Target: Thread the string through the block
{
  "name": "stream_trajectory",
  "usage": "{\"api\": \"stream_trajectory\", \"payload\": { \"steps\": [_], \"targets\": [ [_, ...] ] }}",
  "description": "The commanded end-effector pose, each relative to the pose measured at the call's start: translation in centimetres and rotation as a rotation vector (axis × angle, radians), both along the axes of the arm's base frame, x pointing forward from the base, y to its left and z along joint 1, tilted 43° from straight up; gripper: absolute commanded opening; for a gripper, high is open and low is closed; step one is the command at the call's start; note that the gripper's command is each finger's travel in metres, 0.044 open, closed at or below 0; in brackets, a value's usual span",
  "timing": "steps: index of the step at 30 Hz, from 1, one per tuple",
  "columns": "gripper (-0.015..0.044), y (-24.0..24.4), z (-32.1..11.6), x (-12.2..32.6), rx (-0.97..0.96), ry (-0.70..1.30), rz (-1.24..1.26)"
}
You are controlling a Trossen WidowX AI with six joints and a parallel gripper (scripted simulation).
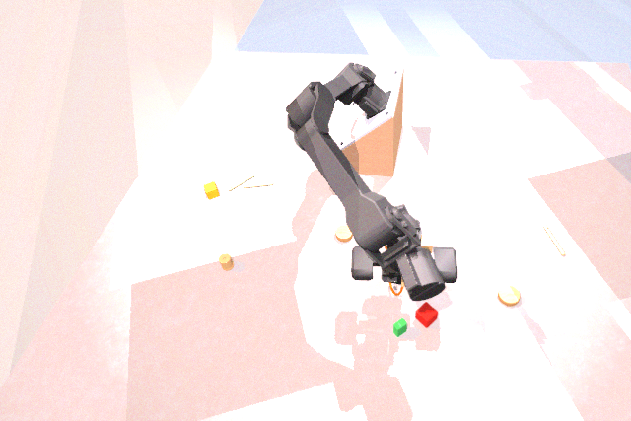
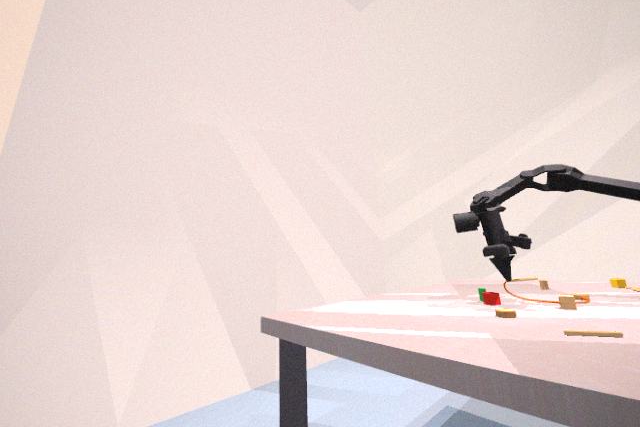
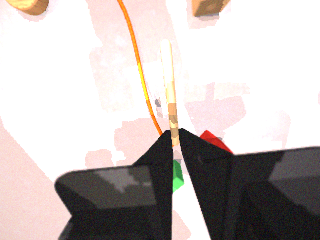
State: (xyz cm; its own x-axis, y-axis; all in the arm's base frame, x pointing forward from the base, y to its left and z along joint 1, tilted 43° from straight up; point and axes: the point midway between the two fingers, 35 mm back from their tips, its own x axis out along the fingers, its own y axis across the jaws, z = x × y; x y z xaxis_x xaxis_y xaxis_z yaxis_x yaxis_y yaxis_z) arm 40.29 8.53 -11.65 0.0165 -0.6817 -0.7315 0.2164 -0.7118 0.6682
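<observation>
My gripper (image 2: 508, 280) (image 3: 174, 133) is shut on one end of the wooden stick (image 2: 526, 279) (image 3: 167, 65), above the table. The stick's free end points up the wrist view, roughly towards the robot's base. The orange string (image 1: 396, 293) (image 2: 523, 298) (image 3: 142, 80) hangs from the held end in a slack curve. The round wooden button (image 1: 343, 233) (image 2: 582, 296) (image 3: 32, 6) lies on the table. The wooden block (image 2: 567, 302) (image 3: 207, 6) stands on the table, mostly hidden by the gripper in the top view. Its hole cannot be made out. The stick is outside the block.
A green block (image 1: 399, 327) (image 2: 481, 293) (image 3: 177, 177) and a red cube (image 1: 426, 315) (image 2: 491, 298) (image 3: 214, 141) lie near the gripper. A wooden disc (image 1: 508, 295), a loose stick (image 1: 553, 242), a small cylinder (image 1: 226, 262), a yellow cube (image 1: 211, 190) and two thin sticks lie farther out.
</observation>
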Motion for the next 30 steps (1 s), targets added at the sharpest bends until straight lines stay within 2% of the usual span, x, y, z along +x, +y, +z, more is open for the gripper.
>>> {"api": "stream_trajectory", "payload": {
  "steps": [1, 30],
  "targets": [
    [0.0, 0.1, -0.2, 0.5, -0.003, -0.001, 0.01],
    [0.0, 1.4, -0.6, 3.8, 0.007, -0.048, 0.057]
  ]
}}
